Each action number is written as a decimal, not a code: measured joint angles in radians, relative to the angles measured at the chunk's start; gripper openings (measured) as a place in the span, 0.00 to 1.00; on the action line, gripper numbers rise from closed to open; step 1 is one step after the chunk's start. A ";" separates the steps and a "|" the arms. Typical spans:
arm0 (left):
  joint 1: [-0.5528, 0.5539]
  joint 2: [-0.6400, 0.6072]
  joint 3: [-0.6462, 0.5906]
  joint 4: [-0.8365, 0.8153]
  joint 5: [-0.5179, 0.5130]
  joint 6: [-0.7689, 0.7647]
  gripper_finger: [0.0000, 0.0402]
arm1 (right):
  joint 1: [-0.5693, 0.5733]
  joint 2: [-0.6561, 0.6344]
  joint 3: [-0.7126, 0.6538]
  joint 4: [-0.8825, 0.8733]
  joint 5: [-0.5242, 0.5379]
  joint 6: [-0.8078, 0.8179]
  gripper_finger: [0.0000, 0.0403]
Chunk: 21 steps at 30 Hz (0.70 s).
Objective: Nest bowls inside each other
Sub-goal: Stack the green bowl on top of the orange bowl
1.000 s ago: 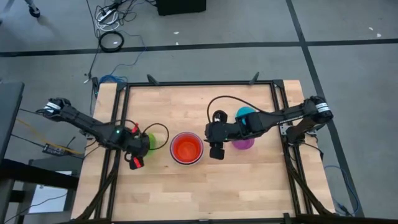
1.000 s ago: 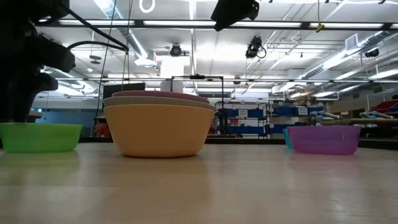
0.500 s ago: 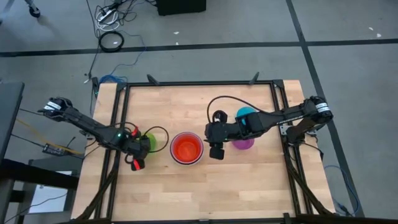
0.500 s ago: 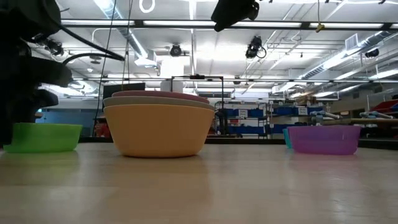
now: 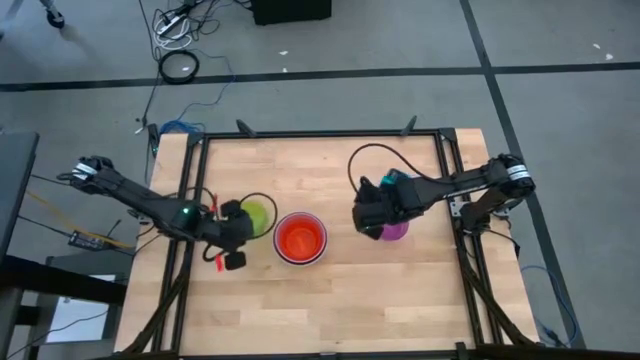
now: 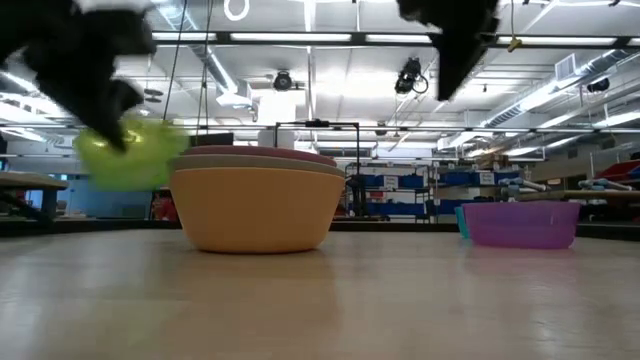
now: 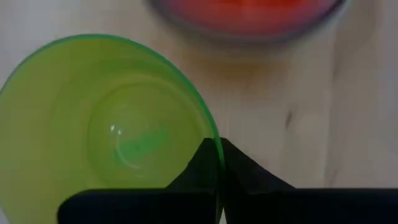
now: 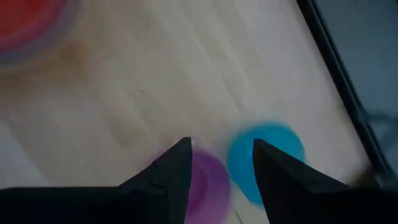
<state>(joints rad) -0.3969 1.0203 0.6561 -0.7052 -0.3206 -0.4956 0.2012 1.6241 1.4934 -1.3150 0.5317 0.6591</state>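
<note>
The green bowl [image 7: 112, 124] hangs above the table left of the stack [image 6: 255, 200], with my left gripper [image 7: 219, 146] shut on its rim. The stack, tan at the bottom and red-orange [image 5: 300, 237] inside on top, stands at the table's middle. The purple bowl [image 5: 395, 231] and the teal-blue bowl [image 8: 267, 155] rest on their bases to the right. My right gripper [image 8: 221, 146] hovers open above the purple bowl [image 8: 208, 177], touching nothing. My left gripper pinches the green bowl's rim [image 7: 214, 140] on the side toward the table's near edge, one finger inside the bowl and one outside. The fingers come slanting down from the near left. The bowl [image 6: 130, 155] is lifted clear of the table and tilted.
A black frame [image 5: 320, 133] runs along the table's edges. Bare wood lies along the near side [image 5: 320, 300] and between the stack and the purple bowl.
My left gripper has shut on the green bowl's rim and lifted the bowl off the table, tipping it, toward the stack. My right gripper has moved from beside the stack toward the table's right edge, tipped further down, and now stands over the purple bowl.
</note>
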 joint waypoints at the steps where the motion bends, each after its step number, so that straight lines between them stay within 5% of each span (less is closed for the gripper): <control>1: 0.000 0.000 0.039 0.001 -0.029 0.029 0.01 | 0.000 0.000 -0.007 -0.044 0.000 0.034 0.39; 5: 0.000 0.000 0.193 0.032 -0.120 0.149 0.01 | 0.001 -0.002 -0.030 -0.129 0.001 0.107 0.39; 9: 0.000 0.029 0.273 0.152 -0.108 0.263 0.01 | 0.006 -0.001 -0.047 -0.126 0.004 0.128 0.39; 21: 0.018 0.336 0.277 0.380 0.020 0.285 0.01 | 0.008 -0.001 -0.061 -0.202 0.004 0.212 0.39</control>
<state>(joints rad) -0.3793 1.3559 0.9330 -0.3257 -0.3002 -0.2109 0.2096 1.6230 1.4326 -1.5165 0.5358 0.8711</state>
